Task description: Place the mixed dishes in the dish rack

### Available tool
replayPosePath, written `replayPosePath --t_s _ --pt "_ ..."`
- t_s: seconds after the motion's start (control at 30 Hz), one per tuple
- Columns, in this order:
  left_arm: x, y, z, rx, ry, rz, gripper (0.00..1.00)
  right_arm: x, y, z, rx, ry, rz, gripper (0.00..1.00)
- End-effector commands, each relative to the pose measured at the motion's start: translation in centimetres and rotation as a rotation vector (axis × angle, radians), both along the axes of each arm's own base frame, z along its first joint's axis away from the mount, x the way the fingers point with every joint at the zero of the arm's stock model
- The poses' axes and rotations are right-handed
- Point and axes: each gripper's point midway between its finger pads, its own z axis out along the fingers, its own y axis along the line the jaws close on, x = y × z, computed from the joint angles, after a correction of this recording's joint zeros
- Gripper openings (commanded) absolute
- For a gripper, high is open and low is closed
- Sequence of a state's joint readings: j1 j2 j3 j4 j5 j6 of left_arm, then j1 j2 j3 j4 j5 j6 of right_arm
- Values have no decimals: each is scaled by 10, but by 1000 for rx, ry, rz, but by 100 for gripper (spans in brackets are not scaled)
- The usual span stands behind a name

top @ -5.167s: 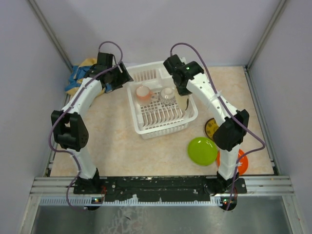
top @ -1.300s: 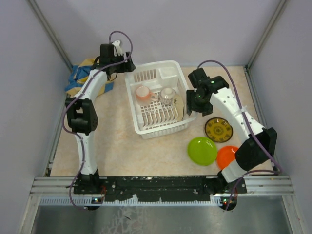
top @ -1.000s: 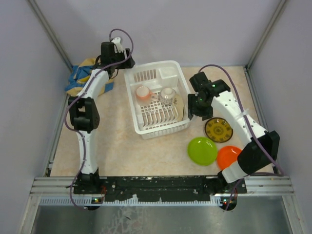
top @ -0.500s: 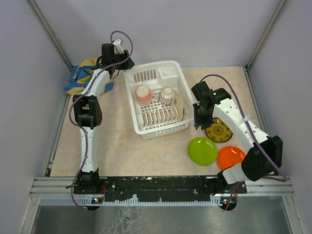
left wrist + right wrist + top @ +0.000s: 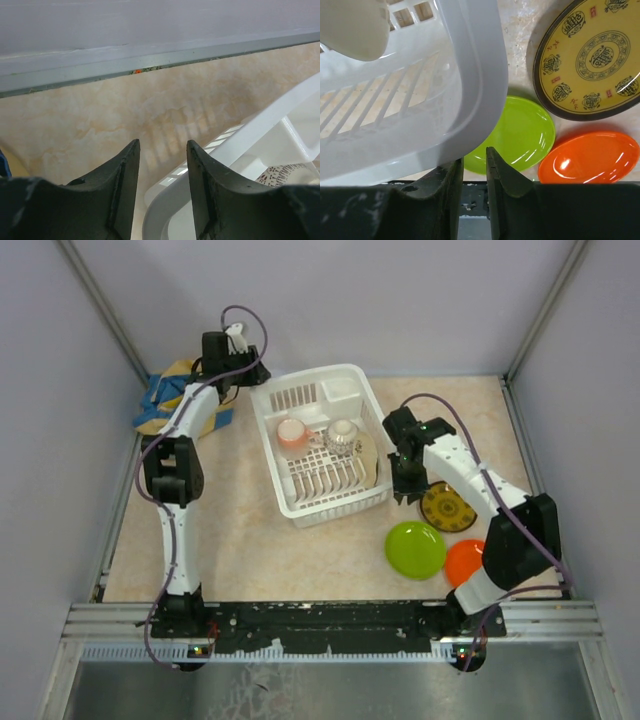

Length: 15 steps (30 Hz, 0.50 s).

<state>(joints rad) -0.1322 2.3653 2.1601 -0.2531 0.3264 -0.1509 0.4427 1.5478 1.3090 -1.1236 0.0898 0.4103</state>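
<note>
While the orange plate (image 5: 462,560) and the lime-green plate (image 5: 415,549) are lying side by side on the table (image 5: 230,530) nearest the bases, the brown-yellow plate (image 5: 449,508) is resting just beyond. Beside it the right gripper (image 5: 474,156) is hanging at the near right corner of the dish rack (image 5: 342,505) — jaws narrowly apart, clamping nothing, the rim right at their tips. The rack is holding the cream plate (image 5: 368,458) tilted at its right side, the pink cup (image 5: 292,432) and the patterned bowl (image 5: 343,436) side by side farther in. Farthest back, the left gripper (image 5: 161,145) is at the rack's far left corner, the rim between its parted jaws, the blue and yellow cloth (image 5: 160,400) lying to its left.
</note>
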Motion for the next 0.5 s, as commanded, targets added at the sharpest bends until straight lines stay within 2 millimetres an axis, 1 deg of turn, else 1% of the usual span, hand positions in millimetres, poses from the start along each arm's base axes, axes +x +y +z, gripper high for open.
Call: replayPosePath --t_s 0.0,0.1,0.17,0.2,0.27,0.4,0.47 --pt "-38 3 -36 53 163 -38 48 43 7 2 -3 -130 10 25" --pt "-48 6 -41 72 192 -35 47 55 9 2 -15 -146 18 25" --pt "-54 10 -45 91 208 -23 46 63 11 5 -10 -164 25 25" --pt "-56 14 -46 100 213 -11 45 68 13 0 -14 -154 31 25" --pt "-61 22 -45 123 217 19 44 77 17 -2 -14 -157 44 25" --pt "-69 40 -42 145 229 83 43 96 20 -1 -16 -176 53 25" --pt "-72 49 -38 144 231 119 43 105 18 -1 -18 -182 50 25"
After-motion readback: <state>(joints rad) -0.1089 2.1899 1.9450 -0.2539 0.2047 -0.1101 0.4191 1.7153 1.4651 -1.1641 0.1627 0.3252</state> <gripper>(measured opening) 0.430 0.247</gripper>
